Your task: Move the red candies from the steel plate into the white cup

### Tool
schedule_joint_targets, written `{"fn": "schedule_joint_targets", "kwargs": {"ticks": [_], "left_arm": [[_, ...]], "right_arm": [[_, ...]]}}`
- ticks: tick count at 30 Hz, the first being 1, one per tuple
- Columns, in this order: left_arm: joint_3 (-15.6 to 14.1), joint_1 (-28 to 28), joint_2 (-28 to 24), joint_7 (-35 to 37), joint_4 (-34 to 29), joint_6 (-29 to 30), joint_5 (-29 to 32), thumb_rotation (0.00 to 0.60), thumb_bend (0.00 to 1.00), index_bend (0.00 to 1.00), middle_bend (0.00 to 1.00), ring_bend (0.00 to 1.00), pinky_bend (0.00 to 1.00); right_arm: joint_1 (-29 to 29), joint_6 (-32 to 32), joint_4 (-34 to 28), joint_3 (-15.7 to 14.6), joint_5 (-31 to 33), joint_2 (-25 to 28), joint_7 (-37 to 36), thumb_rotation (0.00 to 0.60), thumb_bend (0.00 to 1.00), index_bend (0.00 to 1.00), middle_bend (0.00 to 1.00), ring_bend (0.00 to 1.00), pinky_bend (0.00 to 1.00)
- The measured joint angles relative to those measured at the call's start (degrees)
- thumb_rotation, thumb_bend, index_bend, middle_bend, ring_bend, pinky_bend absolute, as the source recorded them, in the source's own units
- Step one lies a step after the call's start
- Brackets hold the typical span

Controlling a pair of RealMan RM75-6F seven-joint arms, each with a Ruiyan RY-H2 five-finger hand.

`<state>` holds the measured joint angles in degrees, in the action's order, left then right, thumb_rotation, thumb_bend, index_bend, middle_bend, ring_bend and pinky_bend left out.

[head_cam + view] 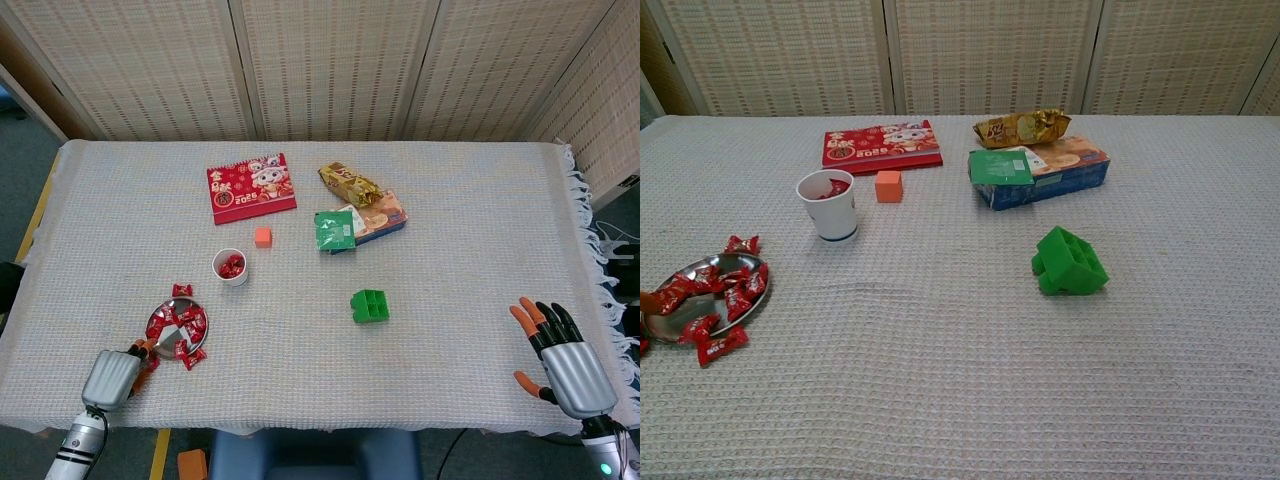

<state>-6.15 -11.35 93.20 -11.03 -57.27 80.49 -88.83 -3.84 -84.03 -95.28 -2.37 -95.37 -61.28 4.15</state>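
The steel plate (161, 321) lies near the table's front left and holds several red candies (185, 328). One candy (182, 290) lies on the cloth just beyond the plate and another (192, 357) just in front of it. The white cup (230, 268) stands behind and to the right of the plate, with red candies inside. My left hand (112, 377) sits at the front table edge, its fingertips (141, 348) at the plate's near-left rim. The chest view shows only one orange fingertip (646, 300) beside the plate (685, 312), the candies (740, 285) and the cup (828, 206). My right hand (565, 358) hovers at the front right with fingers spread, holding nothing.
An orange cube (262, 236) sits just behind the cup. A red calendar (250, 187), a snack bag (349, 184) and a green-and-blue box (358, 225) lie further back. A green block (369, 305) is at mid-table.
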Motion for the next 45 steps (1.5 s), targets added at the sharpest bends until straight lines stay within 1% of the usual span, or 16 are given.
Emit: {"fn": "schedule_joint_targets", "kwargs": {"ticks": [5,10,23,32,34,36,39,41,45], "left_arm": [[-0.7,0.6,-0.2,0.0,-1.5,1.7,-2.0,0.6,0.41,0.23,0.35,0.77,1.0],[-1.2,1.1,-0.7,-0.7,-3.6,2.1,-3.3,0.6,0.41,0.23,0.34,0.77,1.0],[-1.7,1.0,-0.3,-3.2,-6.7,0.9,-5.4,0.6,0.41,0.23,0.35,0.77,1.0],[-1.7,1.9,-1.6,-5.5,-7.2,-0.3,-4.7,0.6,0.41,0.26,0.35,0.77,1.0],[-1.7,2.1,-1.8,-5.7,-7.3,-0.5,-4.6,0.6,0.41,0.28,0.38,0.77,1.0],[-1.6,2.2,-1.8,-5.6,-7.1,-0.5,-4.6,0.6,0.41,0.31,0.45,0.77,1.0],[-1.4,2.2,-1.7,-5.3,-6.8,-0.5,-4.7,0.6,0.41,0.37,0.54,0.77,1.0],[-1.2,2.2,-1.5,-5.1,-6.5,-0.1,-4.9,0.6,0.41,0.42,0.58,0.77,1.0],[-0.7,2.1,-0.8,-4.4,-5.4,0.6,-5.3,0.6,0.4,0.48,0.62,0.77,1.0]], "right_arm": [[0.0,0.0,0.1,0.1,0.2,0.0,0.0,0.6,0.13,0.0,0.0,0.0,0.0],[0.1,-0.3,0.0,0.1,0.1,0.1,0.0,0.6,0.13,0.0,0.0,0.0,0.0],[0.2,-0.6,0.0,0.0,-0.1,0.4,-0.7,0.6,0.13,0.0,0.0,0.0,0.0],[0.4,-0.8,0.1,0.0,-0.1,0.5,-0.7,0.6,0.13,0.0,0.0,0.0,0.0],[0.4,-0.8,0.0,0.0,-0.2,0.4,-0.5,0.6,0.13,0.0,0.0,0.0,0.0],[0.3,-0.7,0.0,-0.1,-0.2,0.3,-0.4,0.6,0.12,0.0,0.0,0.0,0.0],[0.3,-0.5,-0.1,-0.1,-0.2,0.3,-0.3,0.6,0.13,0.0,0.0,0.0,0.0],[0.2,-0.3,-0.1,-0.1,-0.2,0.2,-0.2,0.6,0.13,0.0,0.0,0.0,0.0],[0.1,-0.2,-0.1,-0.1,-0.2,0.3,-0.2,0.6,0.13,0.0,0.0,0.0,0.0]]}}
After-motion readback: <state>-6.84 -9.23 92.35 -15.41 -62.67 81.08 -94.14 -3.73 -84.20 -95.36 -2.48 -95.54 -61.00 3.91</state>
